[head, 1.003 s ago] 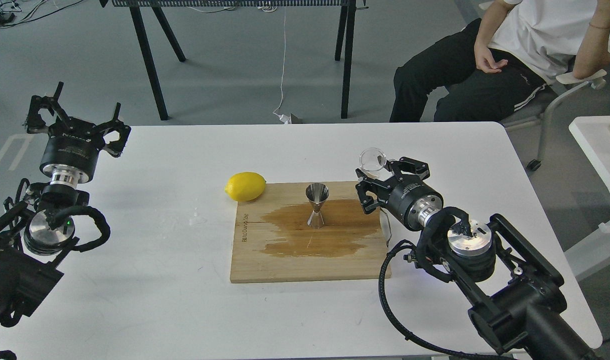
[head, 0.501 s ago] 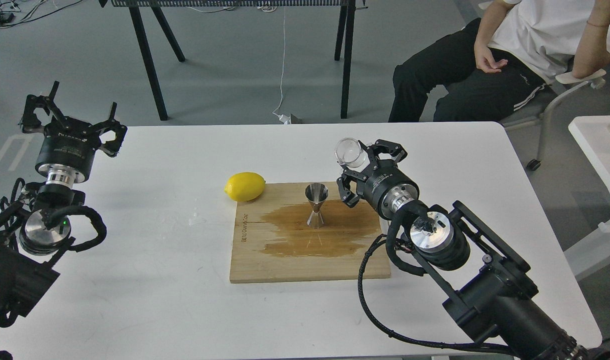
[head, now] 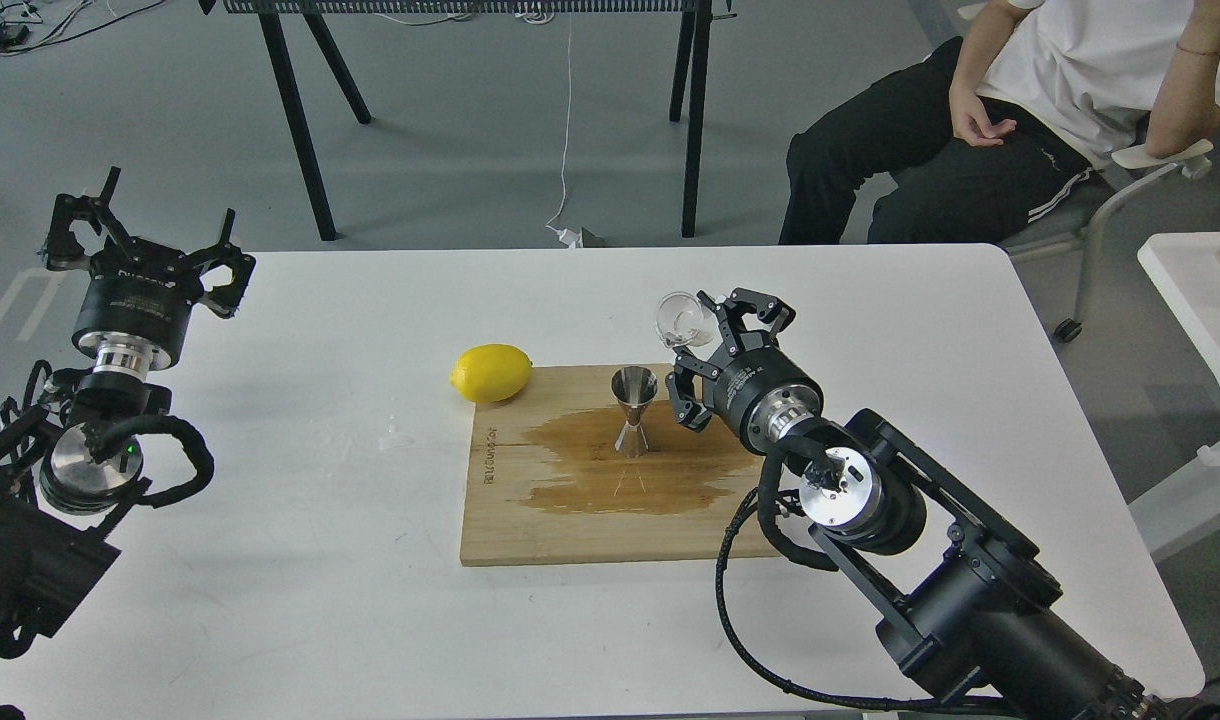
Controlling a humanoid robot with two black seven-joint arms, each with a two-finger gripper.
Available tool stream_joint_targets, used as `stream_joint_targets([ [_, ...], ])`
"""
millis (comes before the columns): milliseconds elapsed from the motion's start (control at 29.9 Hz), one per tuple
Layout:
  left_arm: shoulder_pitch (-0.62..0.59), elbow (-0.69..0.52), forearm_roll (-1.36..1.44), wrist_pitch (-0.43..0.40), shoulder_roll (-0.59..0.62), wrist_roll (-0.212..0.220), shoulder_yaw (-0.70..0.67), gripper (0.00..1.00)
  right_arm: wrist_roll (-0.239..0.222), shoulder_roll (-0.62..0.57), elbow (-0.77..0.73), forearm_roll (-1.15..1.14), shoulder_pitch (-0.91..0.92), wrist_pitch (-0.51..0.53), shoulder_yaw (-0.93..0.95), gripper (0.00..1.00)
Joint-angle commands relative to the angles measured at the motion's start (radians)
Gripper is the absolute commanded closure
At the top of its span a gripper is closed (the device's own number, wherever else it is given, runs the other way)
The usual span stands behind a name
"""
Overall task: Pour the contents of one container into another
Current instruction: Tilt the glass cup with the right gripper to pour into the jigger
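The steel jigger (head: 634, 411) stands upright on the wooden board (head: 530, 520), in the middle of a dark wet patch. My right gripper (head: 702, 328) is shut on the small clear glass cup (head: 680, 317), holding it tilted in the air just up and to the right of the jigger's mouth. The cup's opening faces left. My left gripper (head: 142, 225) hangs open over the table's far left corner, with nothing between its fingers.
A lemon (head: 490, 372) lies at the board's far left corner. The board rests on a white table (head: 300, 560). A seated person (head: 1010, 110) is behind the table at the right, and black table legs (head: 300, 120) stand behind.
My right gripper has carried the glass cup leftward, from the board's right edge to just beside the jigger, tipping it further. The left arm has barely moved.
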Motion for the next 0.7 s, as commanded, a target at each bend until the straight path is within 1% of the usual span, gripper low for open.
stream_joint_targets([
  [0, 0.002, 0.002, 0.000, -0.001, 0.000, 0.000, 0.000, 0.00, 0.006, 0.000, -0.008, -0.060, 0.001, -0.001, -0.003, 0.62],
  [100, 0.002, 0.002, 0.000, -0.001, 0.000, 0.000, 0.000, 0.00, 0.007, 0.000, -0.013, -0.126, 0.003, -0.002, -0.030, 0.62],
  [435, 0.002, 0.002, 0.000, -0.001, 0.000, 0.000, -0.001, 0.00, 0.009, 0.000, -0.016, -0.162, 0.018, -0.007, -0.070, 0.62],
  [535, 0.002, 0.002, 0.000, 0.001, 0.000, 0.000, 0.000, 0.00, 0.010, 0.000, -0.023, -0.244, 0.027, -0.037, -0.116, 0.62],
  [602, 0.007, 0.002, 0.000, -0.001, 0.000, 0.000, 0.000, 0.00, 0.017, 0.000, -0.019, -0.262, 0.035, -0.065, -0.132, 0.62],
  [669, 0.007, 0.002, 0.000, -0.001, 0.000, 0.000, 0.000, 0.00, 0.023, 0.000, -0.019, -0.267, 0.036, -0.066, -0.135, 0.62],
])
